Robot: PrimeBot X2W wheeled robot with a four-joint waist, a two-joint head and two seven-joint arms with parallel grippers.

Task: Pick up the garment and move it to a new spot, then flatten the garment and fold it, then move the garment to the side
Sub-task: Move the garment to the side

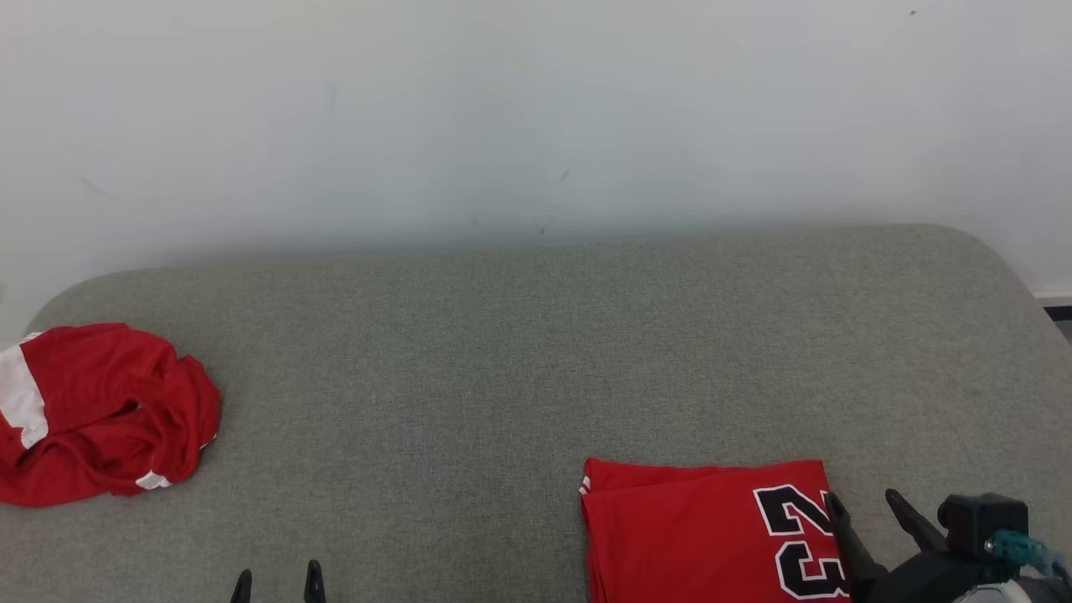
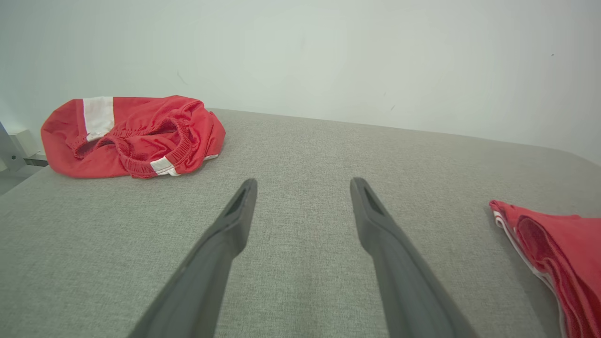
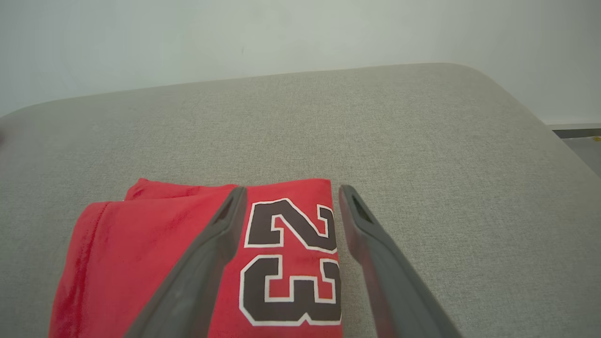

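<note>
A folded red garment (image 1: pixel 695 528) with a black "23" lies flat at the near right of the grey padded table (image 1: pixel 502 352); in the right wrist view it (image 3: pixel 155 244) sits under my fingers. My right gripper (image 1: pixel 863 500) (image 3: pixel 291 190) hovers open over its right edge, holding nothing. A second red garment (image 1: pixel 92 410) (image 2: pixel 136 136) with white stripes and an elastic waistband lies crumpled at the far left. My left gripper (image 1: pixel 278 574) (image 2: pixel 303 183) is open and empty over bare table near the front edge, between the two garments. The folded garment's edge (image 2: pixel 554 244) shows at its right.
A pale wall (image 1: pixel 536 109) stands right behind the table. The table's rounded right corner (image 3: pixel 493 84) drops off to the floor. A wide stretch of bare grey fabric (image 1: pixel 469 419) separates the two garments.
</note>
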